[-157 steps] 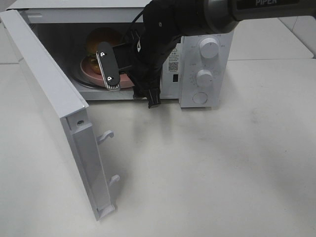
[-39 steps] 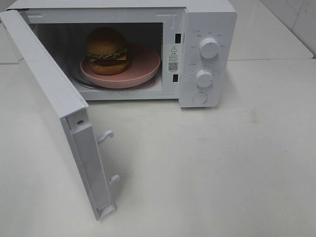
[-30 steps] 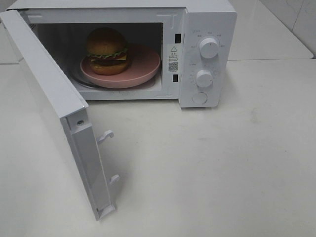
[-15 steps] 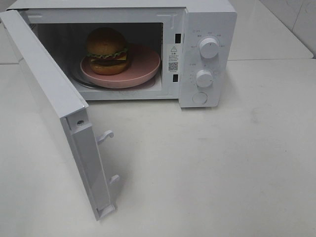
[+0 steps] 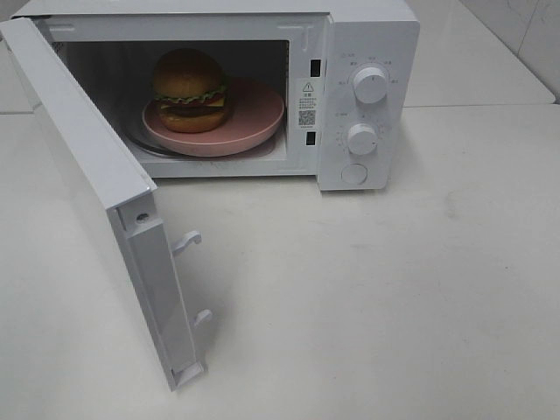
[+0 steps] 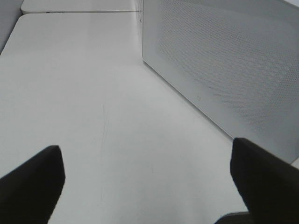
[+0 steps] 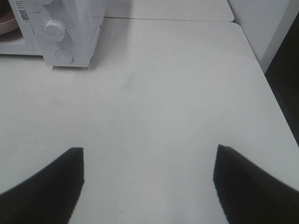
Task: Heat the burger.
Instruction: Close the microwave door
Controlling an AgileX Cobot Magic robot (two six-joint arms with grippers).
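White table (image 5: 394, 289) carried one microwave (image 5: 367, 35) at far left, door (image 5: 96, 175) swung wide toward the near side. Pink plate (image 5: 254, 114) lay inside; burger (image 5: 190, 87) sat on its left part. Left gripper (image 6: 147, 179) and right gripper (image 7: 149, 182) hung empty, jaws spread. Risk: a glancing push could leave the door unlatched, preventing heating.

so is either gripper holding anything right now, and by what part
Nothing is held. The left gripper and right gripper are both open above the table; the burger sits on the pink plate inside the microwave.
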